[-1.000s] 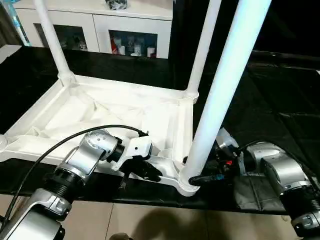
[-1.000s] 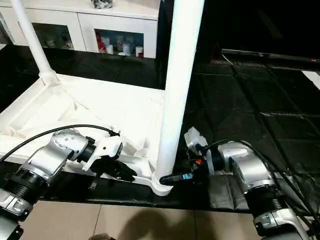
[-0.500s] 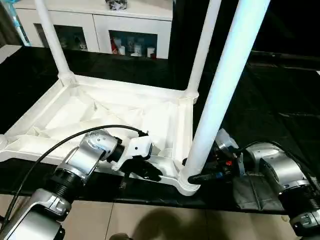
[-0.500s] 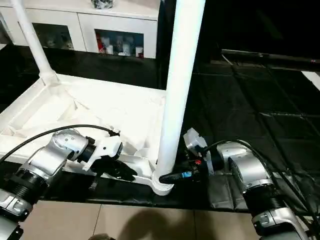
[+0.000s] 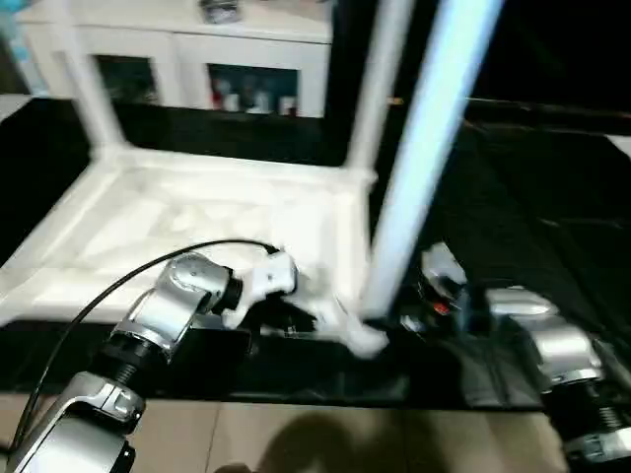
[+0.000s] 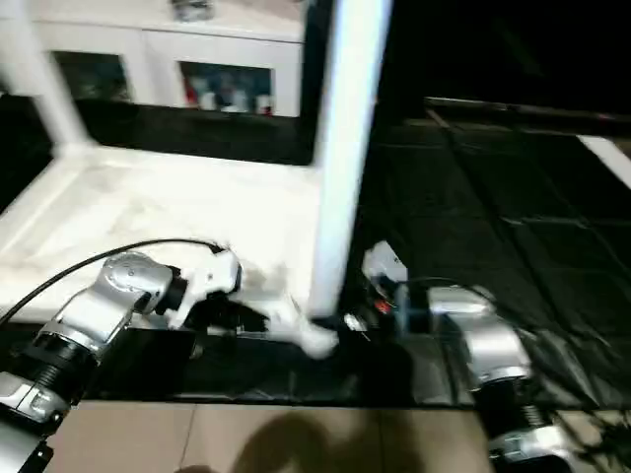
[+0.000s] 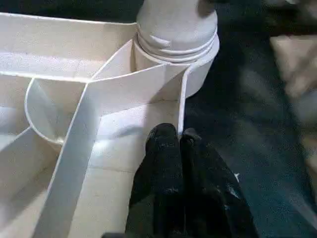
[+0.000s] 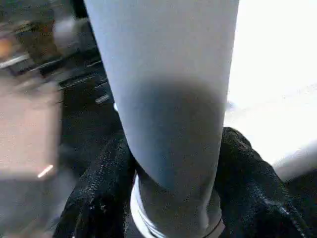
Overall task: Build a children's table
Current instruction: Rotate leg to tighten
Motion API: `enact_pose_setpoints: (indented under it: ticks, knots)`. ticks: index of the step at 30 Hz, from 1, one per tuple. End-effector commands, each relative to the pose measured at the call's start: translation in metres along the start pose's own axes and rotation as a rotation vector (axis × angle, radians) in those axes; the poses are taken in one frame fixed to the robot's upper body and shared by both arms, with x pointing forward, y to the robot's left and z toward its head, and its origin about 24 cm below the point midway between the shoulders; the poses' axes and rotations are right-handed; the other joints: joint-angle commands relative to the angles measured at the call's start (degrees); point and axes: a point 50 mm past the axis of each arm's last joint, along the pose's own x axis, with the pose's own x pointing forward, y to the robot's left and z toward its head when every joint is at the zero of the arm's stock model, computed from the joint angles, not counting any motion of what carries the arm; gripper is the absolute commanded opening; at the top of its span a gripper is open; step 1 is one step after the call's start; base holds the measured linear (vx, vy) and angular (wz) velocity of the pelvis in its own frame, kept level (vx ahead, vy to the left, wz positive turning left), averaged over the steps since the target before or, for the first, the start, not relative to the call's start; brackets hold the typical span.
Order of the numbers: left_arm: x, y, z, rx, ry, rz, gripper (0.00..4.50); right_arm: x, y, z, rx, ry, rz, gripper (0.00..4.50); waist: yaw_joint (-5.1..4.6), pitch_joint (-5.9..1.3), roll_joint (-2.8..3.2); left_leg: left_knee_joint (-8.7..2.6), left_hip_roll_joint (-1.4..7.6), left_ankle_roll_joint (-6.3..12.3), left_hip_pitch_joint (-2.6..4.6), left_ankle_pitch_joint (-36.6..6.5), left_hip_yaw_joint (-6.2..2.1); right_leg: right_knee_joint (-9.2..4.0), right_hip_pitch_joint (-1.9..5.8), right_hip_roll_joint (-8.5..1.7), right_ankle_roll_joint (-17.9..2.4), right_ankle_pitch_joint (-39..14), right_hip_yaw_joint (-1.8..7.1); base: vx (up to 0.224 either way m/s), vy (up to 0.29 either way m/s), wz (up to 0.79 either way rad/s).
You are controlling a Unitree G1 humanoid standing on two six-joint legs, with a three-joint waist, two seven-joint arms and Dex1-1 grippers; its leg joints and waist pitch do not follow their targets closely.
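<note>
right pincer (image 8: 173, 198) clasps leg (image 8: 168, 99) near socket (leg upright); left pincer (image 7: 176, 144) closed on tabletop rim (image 7: 181, 106).

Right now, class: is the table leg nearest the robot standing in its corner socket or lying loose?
In the socket. The leg stands upright, its ringed base seated in the tabletop's corner socket.

The right gripper (image 8: 173, 198) now closes in around the near leg (image 5: 414, 187), its fingers (image 8: 94, 198) flanking the base.
</note>
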Motion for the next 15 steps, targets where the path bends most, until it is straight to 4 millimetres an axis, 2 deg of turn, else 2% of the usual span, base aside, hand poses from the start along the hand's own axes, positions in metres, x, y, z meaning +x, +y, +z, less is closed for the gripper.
enact_pose_setpoints:
  ticks: [1, 2, 3, 5, 6, 8, 11, 14, 15]
  knots:
    - [0.025, -0.006, 0.026, 0.018, -0.097, -0.015, 0.0, 0.027, 0.016, -0.008, 0.048, 0.033, 0.018, 2.0, -0.09, -2.96, 0.11, -4.36, 1.36, -1.68, 0.46, -15.4, -0.99, -5.43, 1.99, -4.38, -10.1, -16.4, 2.32, 0.0, 0.0, 0.0]
    - [0.028, -0.004, 0.029, -0.004, -0.112, 0.025, 0.0, 0.035, 0.018, -0.007, 0.061, 0.027, -0.024, 1.99, -0.21, -2.99, 0.57, -4.33, 1.37, -1.61, 0.52, -15.3, -1.02, -5.44, 1.94, -4.42, -10.1, -16.2, 2.4, 0.0, 0.0, 0.0]
    - [0.03, -0.003, 0.031, -0.016, -0.12, 0.051, 0.0, 0.039, 0.018, -0.007, 0.064, 0.024, -0.049, 1.99, -0.53, -3.01, 0.46, -4.28, 1.4, -1.49, 0.58, -15.1, -0.92, -5.54, 1.79, -4.27, -10.3, -15.3, 2.45, 0.0, 0.0, 0.0]
    - [0.038, 0.004, 0.041, -0.092, -0.167, 0.175, 0.0, 0.06, 0.018, -0.001, 0.104, -0.003, -0.182, 1.99, -0.87, -2.93, 0.39, -4.23, 1.24, -1.62, 0.56, -15.0, -0.81, -5.55, 1.76, -4.2, -10.4, -15.5, 2.46, 0.0, 0.0, 0.0]
    - [0.042, 0.006, 0.046, -0.128, -0.188, 0.226, 0.0, 0.068, 0.018, 0.003, 0.134, -0.025, -0.233, 1.98, -1.39, -2.9, 0.52, -4.34, 1.18, -2.27, 0.56, -15.6, -0.98, -5.66, 1.68, -4.15, -10.3, -16.7, 2.37, 0.0, 0.0, 0.0]
    - [0.044, 0.008, 0.051, -0.15, -0.204, 0.268, 0.0, 0.074, 0.018, 0.006, 0.143, -0.03, -0.266, 1.98, -1.47, -2.95, 0.52, -4.28, 1.17, -1.99, 0.59, -15.2, -0.98, -5.71, 1.76, -4.21, -10.1, -16.5, 2.47, 0.0, 0.0, 0.0]
    - [0.051, 0.009, 0.059, -0.169, -0.223, 0.316, 0.0, 0.082, 0.017, 0.01, 0.135, -0.015, -0.303, 1.98, -1.62, -3.26, 0.63, -4.04, 1.08, -0.62, 0.31, -11.5, -0.73, -5.35, 2.12, -3.96, -10.9, -9.6, 2.57, 0.0, 0.0, 0.0]
    - [0.052, 0.008, 0.061, -0.157, -0.219, 0.328, 0.0, 0.085, 0.022, 0.012, 0.085, 0.002, -0.267, 1.98, -1.46, -3.35, 0.53, -3.91, 0.95, 0.58, 0.19, -9.4, -0.6, -5.15, 2.42, -3.93, -11.4, -5.8, 2.57, 0.0, 0.0, 0.0]
    - [0.052, 0.008, 0.06, -0.151, -0.213, 0.329, 0.0, 0.085, 0.024, 0.012, 0.074, 0.001, -0.236, 2.32, -1.34, -3.43, 0.54, -3.94, 0.99, 1.26, 0.17, -8.3, -0.58, -4.99, 2.6, -3.94, -11.6, -3.8, 2.53, 0.0, 0.0, 0.0]
